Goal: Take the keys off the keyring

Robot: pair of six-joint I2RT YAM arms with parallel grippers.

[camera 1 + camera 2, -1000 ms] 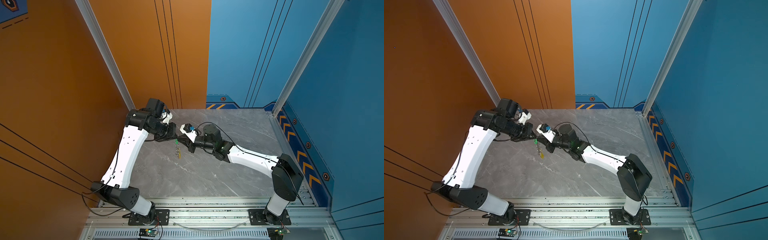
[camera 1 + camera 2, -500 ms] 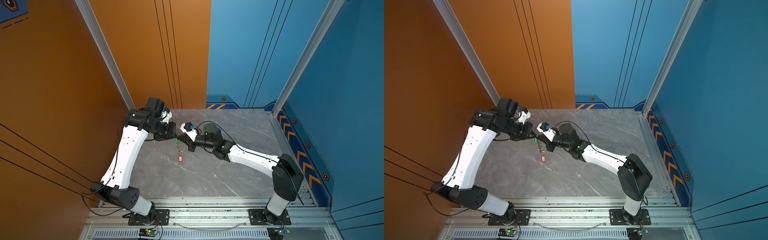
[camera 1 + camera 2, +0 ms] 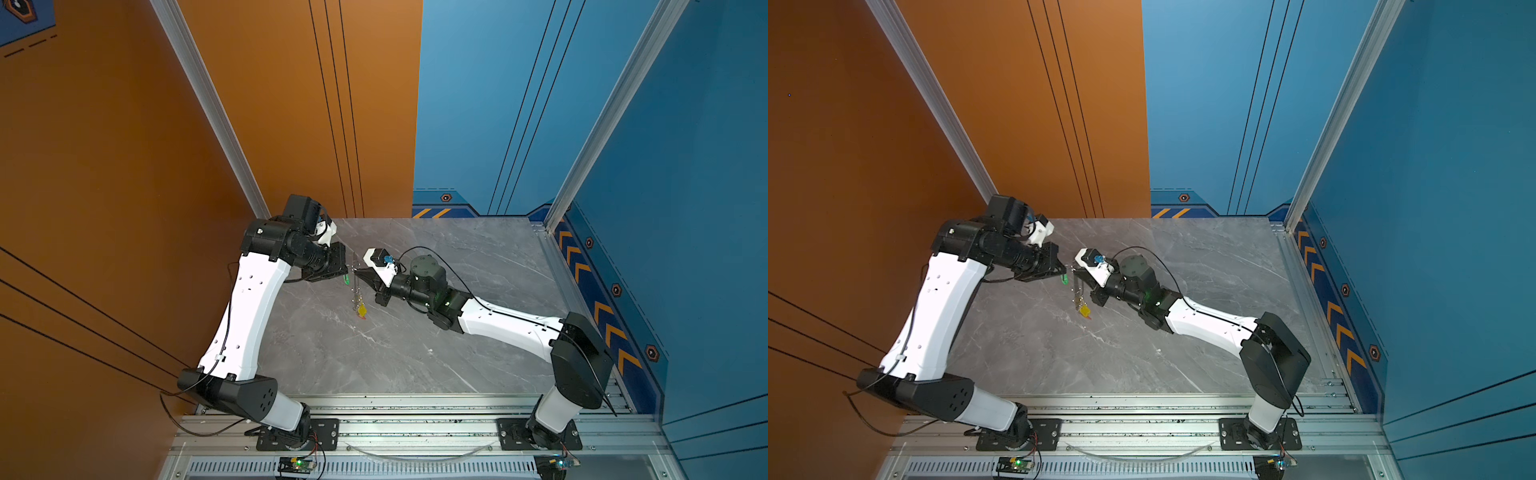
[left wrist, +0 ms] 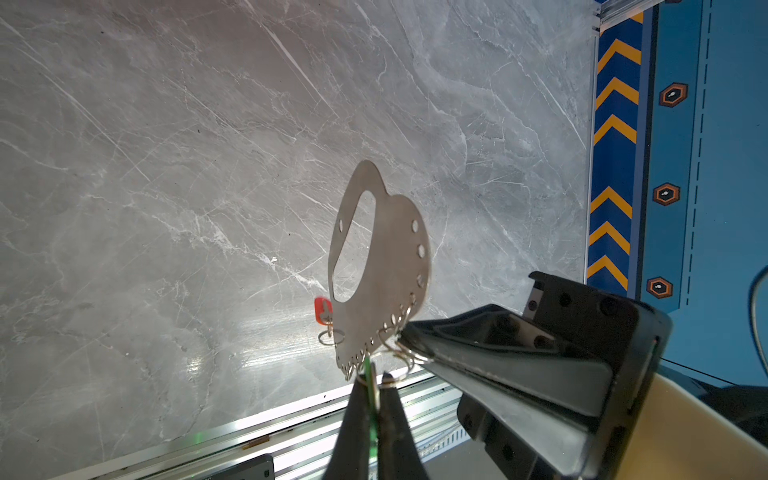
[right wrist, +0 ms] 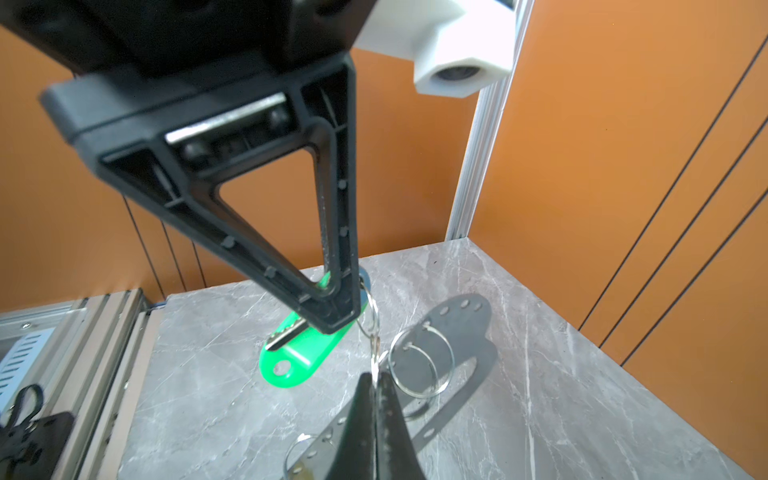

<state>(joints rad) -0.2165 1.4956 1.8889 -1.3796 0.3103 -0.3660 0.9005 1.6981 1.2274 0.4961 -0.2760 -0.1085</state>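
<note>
Since both pairs of jaws are pressed together on the same small linkage, the main risk is a tug-of-war.

Left jaws pinch the green key (image 5: 303, 349) by its tag. Right jaws pinch the keyring (image 4: 386, 257) at its ringed edge, just beyond the left tips and held clear of the desk (image 4: 166, 166). I cannot tell whether they grip the plate itself or only a wire ring (image 5: 419, 365).

Judgement: pulling straight apart without working the split ring round could bend the ring or drag the thin tag out of the left jaws. If the right jaws slip, the keyring drops along with the yellow key (image 3: 361, 309) and red key (image 4: 322, 309) below it. I cannot tell whether the green key is already free.

Pose: both arms reach inward, with the right jaws roughly level and the left jaws pointing mostly down, tips nearly meeting above the desk.
</note>
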